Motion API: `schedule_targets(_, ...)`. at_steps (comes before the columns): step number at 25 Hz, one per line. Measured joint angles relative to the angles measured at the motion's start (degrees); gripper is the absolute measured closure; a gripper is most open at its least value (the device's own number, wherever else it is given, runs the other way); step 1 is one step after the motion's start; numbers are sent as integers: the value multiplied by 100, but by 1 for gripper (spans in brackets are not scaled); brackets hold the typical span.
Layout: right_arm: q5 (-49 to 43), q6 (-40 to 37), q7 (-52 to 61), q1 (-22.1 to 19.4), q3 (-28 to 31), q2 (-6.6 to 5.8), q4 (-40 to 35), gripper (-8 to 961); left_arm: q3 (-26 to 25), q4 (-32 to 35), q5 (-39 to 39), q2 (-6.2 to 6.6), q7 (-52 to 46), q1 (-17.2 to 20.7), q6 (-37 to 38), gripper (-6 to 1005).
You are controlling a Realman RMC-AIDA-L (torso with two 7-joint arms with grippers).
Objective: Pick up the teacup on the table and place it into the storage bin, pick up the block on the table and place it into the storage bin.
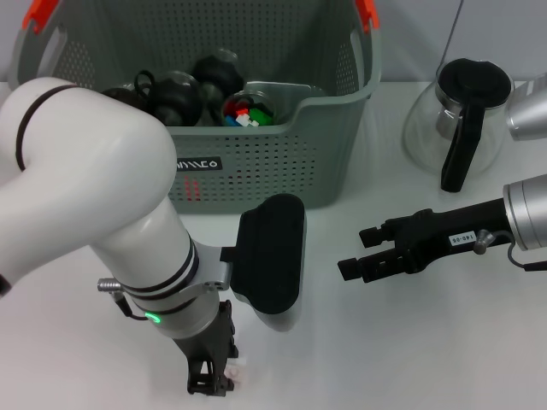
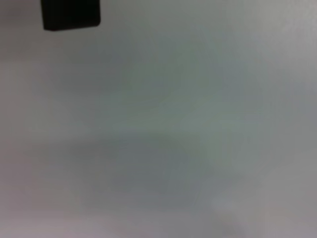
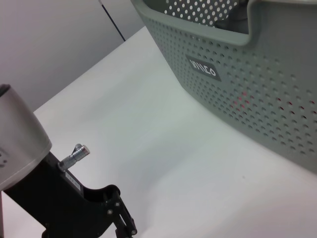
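1. The storage bin point(image 1: 282, 162) stands at the far side of the white tabletop point(image 1: 410, 342), its small black label point(image 1: 198, 164) facing the robot and its orange-red handle tops point(image 1: 366, 13) at the upper corners.
2. Inside the bin lie dark rounded items point(image 1: 184, 90) and a clear container holding small coloured pieces point(image 1: 245, 111); whether these include the teacup I cannot tell.
3. The left hand point(image 1: 212, 376) points straight down at the near edge of the tabletop, in front of the bin, with its tips at the surface.
4. A small pale thing point(image 1: 237, 371) sits just beside those tips, possibly the block; whether the left hand is apart or clamped on it I cannot tell.
5. The left wrist view shows only blurred pale tabletop and a dark shape at one corner.
6. The right hand point(image 1: 363, 256) hovers over the tabletop to the right of the bin, fingers apart and holding nothing.
7. A glass jug point(image 1: 457, 120) with a black handle stands behind the right arm, beside the bin.
8. In the right wrist view the bin's perforated wall point(image 3: 257, 94) and the left arm's black hand point(image 3: 106, 210) show.
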Motion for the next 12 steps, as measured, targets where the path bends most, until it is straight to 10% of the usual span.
schedule_targets(12, 0, -1, -1, 0, 1, -9, 0, 26, -102, 301, -36, 0, -219, 48, 60, 771)
